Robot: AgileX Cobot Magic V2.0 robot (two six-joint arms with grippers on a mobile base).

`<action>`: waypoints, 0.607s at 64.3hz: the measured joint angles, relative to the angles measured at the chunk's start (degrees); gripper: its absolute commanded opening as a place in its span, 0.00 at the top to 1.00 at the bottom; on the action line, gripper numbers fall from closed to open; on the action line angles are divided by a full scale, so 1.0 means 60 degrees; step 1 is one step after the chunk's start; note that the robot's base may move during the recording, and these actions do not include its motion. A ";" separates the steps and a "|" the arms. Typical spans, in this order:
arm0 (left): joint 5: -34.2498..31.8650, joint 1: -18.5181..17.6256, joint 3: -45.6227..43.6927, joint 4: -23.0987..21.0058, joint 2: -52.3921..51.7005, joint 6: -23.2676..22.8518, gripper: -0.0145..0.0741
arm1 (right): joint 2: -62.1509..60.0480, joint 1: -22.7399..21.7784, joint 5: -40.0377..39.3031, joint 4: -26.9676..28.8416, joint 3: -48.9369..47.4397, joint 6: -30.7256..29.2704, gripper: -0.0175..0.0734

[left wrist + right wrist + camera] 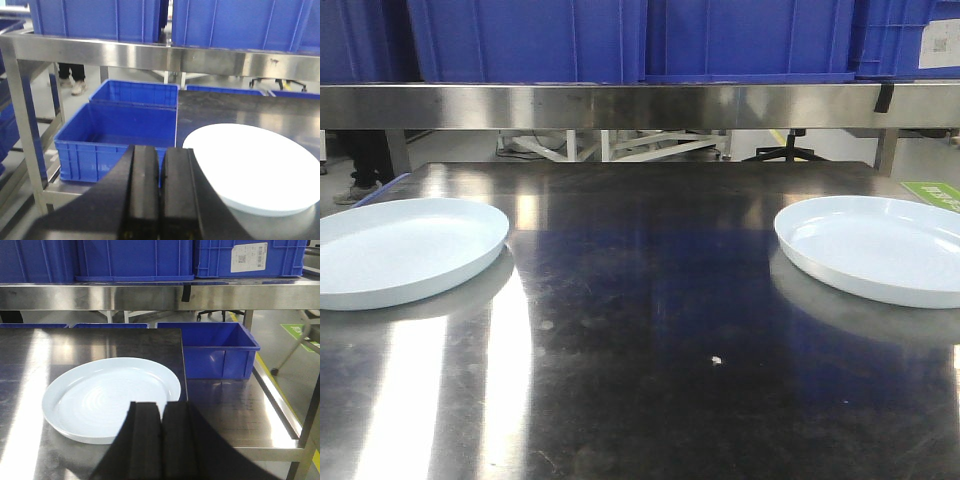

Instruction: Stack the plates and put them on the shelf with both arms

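Left plate [405,250], right plate [880,245] well apart; left hand [160,155], right hand [161,410] apparently closed, empty.

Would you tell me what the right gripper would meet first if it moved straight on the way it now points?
Most likely the plate just ahead: the shut right gripper points over its near right rim. How high the gripper rides is unclear, so it might pass just above.

Overhead glare streaks the tabletop [510,380]; the left plate [255,170] looks blown-out and soft.
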 measured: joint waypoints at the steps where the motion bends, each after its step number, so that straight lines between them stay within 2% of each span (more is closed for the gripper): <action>1: 0.0046 -0.0021 -0.0201 0.0020 0.0181 0.0000 0.74 | 0.0000 0.0000 0.0000 0.0000 0.0000 0.0000 0.75; 5: 0.0280 -0.0179 -0.1112 0.0089 0.1135 0.0000 0.74 | 0.0000 0.0000 0.0000 0.0000 0.0000 0.0000 0.75; 11: 0.0918 -0.0458 -0.3259 0.0247 0.3192 0.0000 0.74 | 0.0000 0.0000 0.0000 0.0000 0.0000 0.0000 0.75; 19: 0.2521 -0.0559 -0.5855 0.0303 0.5628 0.0000 0.74 | 0.0000 0.0000 0.0000 0.0000 0.0000 0.0000 0.75; 25: 0.3694 -0.0559 -0.7235 0.0303 0.7215 0.0000 0.74 | 0.0000 0.0000 0.0000 0.0000 0.0000 0.0000 0.75; 34: 0.4918 -0.0559 -0.8455 0.0174 0.8684 0.0000 0.74 | 0.0000 0.0000 0.0000 0.0000 0.0000 0.0000 0.75; 39: 0.5222 -0.0559 -0.8715 0.0092 0.9042 0.0000 0.74 | 0.0000 0.0000 0.0000 0.0000 0.0000 0.0000 0.75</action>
